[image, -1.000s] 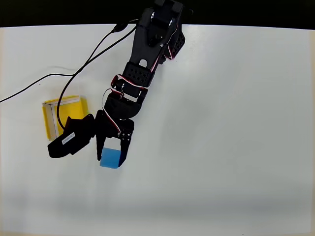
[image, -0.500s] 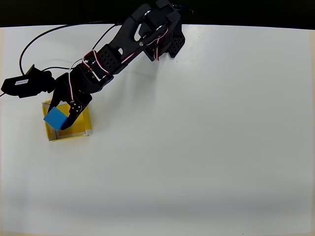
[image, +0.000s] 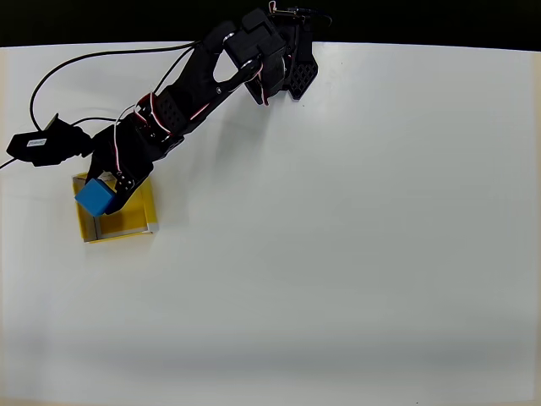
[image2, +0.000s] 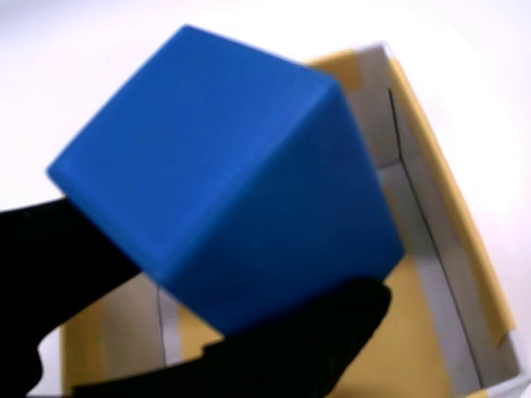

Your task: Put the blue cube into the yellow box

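Observation:
The blue cube [image: 95,197] hangs over the left part of the yellow box [image: 127,222], held between the black fingers of my gripper [image: 103,191], which is shut on it. In the wrist view the blue cube [image2: 224,178] looms large and tilted, with a black finger [image2: 315,348] under it and the yellow box [image2: 431,249] open below, its pale walls showing. The arm reaches down-left from its base at the top of the overhead view.
A black cable [image: 93,59] loops across the white table [image: 355,237] from the arm base to the wrist camera [image: 46,145] at the far left. The table's dark back edge runs along the top.
One second ago the gripper held the cube over the bare table right of the box. It swung left and up, and the cube now hangs over the box, slightly lower than half a second ago.

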`<state>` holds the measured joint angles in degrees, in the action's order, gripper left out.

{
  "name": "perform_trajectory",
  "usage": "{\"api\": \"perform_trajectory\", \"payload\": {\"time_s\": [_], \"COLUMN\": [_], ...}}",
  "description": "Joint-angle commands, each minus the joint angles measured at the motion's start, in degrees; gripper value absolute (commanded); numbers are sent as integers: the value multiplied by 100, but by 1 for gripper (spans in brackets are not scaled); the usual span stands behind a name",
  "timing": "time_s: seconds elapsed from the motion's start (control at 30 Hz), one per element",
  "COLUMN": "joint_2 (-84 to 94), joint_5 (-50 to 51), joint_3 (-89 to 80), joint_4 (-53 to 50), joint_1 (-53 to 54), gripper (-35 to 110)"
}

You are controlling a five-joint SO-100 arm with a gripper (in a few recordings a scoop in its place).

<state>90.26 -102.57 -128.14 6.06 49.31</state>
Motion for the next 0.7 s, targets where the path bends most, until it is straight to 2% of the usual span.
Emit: {"api": "perform_trajectory", "payload": {"time_s": [0.0,0.17,0.33,0.57,0.67], "joint_2": [132,-9,299,1556,2391], "joint_5": [-88,220,334,185,167], "joint_3": [149,-53,-264,-598,-483], "joint_4": [308,773,817,721,88], "joint_1": [79,88,62,-149,-369], "gripper": [20,30,39,33,29]}}
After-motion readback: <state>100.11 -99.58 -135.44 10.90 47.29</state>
